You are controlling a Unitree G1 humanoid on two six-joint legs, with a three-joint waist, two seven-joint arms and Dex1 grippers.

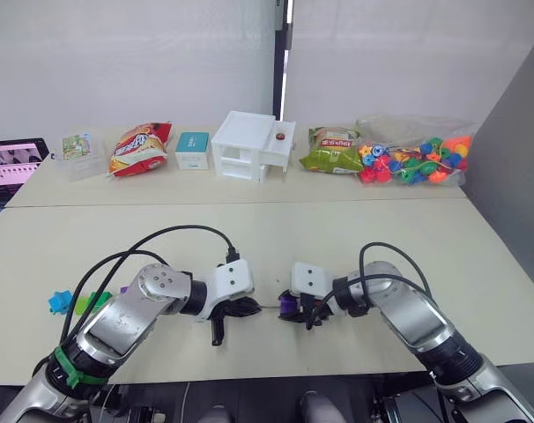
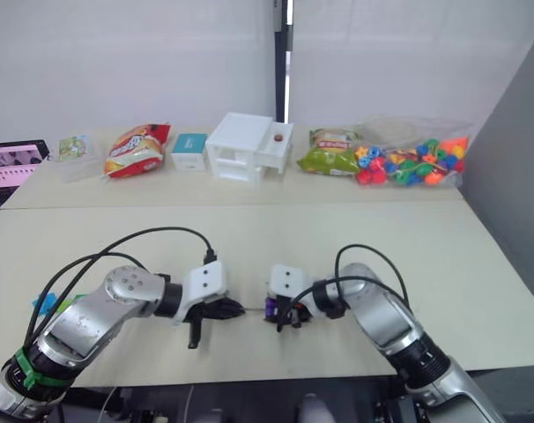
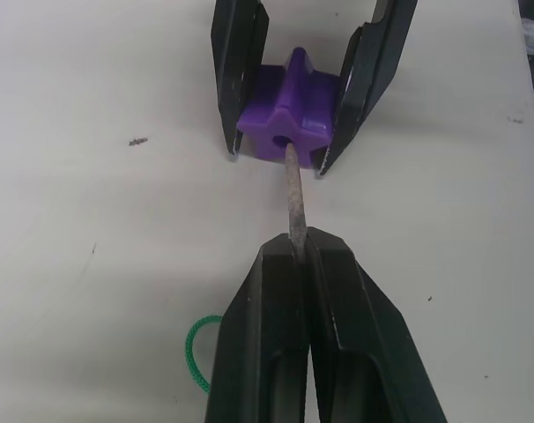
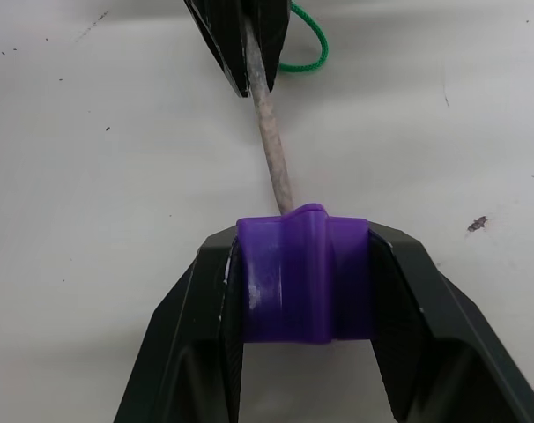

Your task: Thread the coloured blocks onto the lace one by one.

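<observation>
Pinching the stiff pale tip [image 3: 292,198] of the lace [image 3: 195,357] between the closed fingers of my left gripper [image 3: 300,249], I hold it level with the hole in a purple block [image 3: 287,123], and the tip's end sits just inside that hole. My right gripper [image 4: 304,273] is clamped on the purple block, one finger on each side of it, low over the table [image 1: 249,238]. A loop of green cord trails on the tabletop just beside my left fingers. Well apart from the purple block, toward my left arm's elbow, a blue block [image 1: 59,302] and a light green block [image 1: 92,301] lie near the table's front edge.
</observation>
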